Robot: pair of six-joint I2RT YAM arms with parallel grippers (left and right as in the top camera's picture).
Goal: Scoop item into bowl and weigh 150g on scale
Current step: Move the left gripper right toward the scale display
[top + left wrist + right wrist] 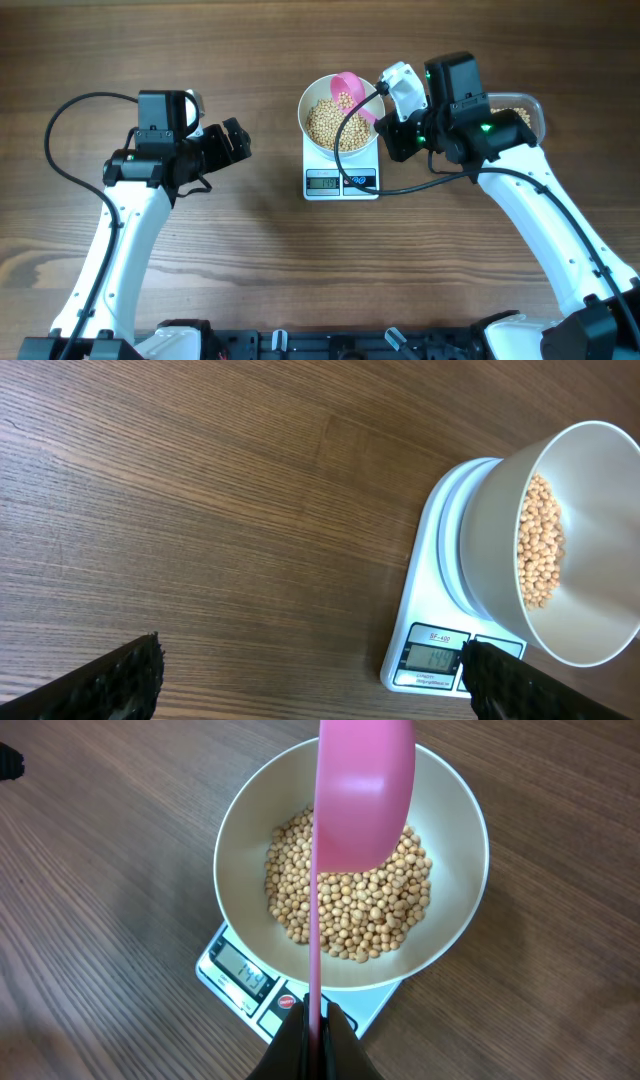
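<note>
The white bowl (304,112) stands on the small white scale (330,183) at mid-table, partly filled with tan beans (326,124). My right gripper (388,122) is shut on the handle of a pink scoop (347,91), whose cup hangs tilted over the bowl's far side. In the right wrist view the scoop (362,790) covers part of the beans (350,910), and the gripper (313,1020) pinches its thin handle above the scale (230,965). My left gripper (240,143) is open and empty, left of the scale. In its view (310,655) the bowl (500,530) and scale (430,590) lie to the right.
A clear plastic tub (528,110) holding more beans sits at the back right, mostly hidden under my right arm. A black cable (345,135) from that arm loops over the bowl and scale. Bare wooden tabletop (270,250) spreads in front of both arms.
</note>
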